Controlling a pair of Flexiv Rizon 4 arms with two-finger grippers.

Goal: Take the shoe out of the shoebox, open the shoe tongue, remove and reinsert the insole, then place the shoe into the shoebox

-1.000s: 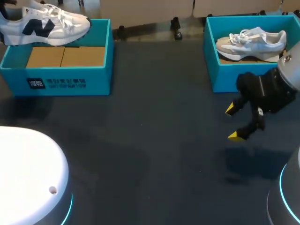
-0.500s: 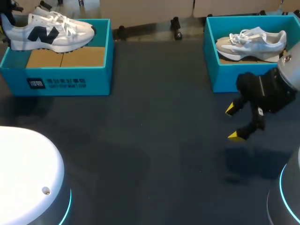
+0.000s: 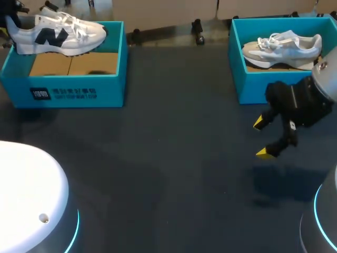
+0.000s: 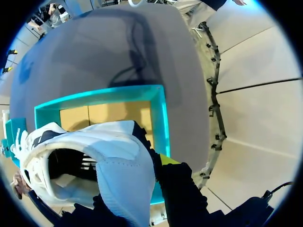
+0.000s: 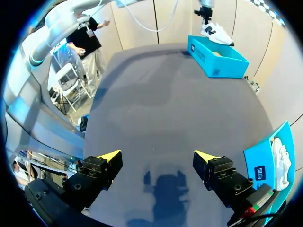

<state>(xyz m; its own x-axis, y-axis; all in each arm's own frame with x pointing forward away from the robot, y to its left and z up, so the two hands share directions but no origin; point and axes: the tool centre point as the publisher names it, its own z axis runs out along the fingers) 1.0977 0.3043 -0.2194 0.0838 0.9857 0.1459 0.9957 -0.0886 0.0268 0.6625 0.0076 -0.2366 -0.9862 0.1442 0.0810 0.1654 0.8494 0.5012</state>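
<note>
Over the last second the shoe (image 3: 58, 34) has slid a little to the R and dipped slightly. It was partly cut off at the view's edge; now it shows whole, toe pointing toward the table's middle. It hangs in the air over the back part of the left box (image 3: 79, 92), sole clear of the cardboard floor and casting a small shadow on it.

The left gripper (image 4: 154, 163) pinches the shoe at the heel. In the wrist view one yellow tip shows outside the heel collar, and the other finger is hidden, prob. inside the shoe. Since the shoe hangs unsupported, the grip looks firm.

The right gripper (image 3: 260, 138) hasn't moved. Its fingers are spread wide w/ nothing between them, and it hovers over the bare table (image 3: 174, 147) just in front of the right box (image 3: 237, 79), which holds a second shoe (image 3: 281, 47).

Meaning for the task: the put-back step is underway but not done, since the shoe is being lowered but not yet down in the box. Tongue and insole work is already over. The R arm is idle.
</note>
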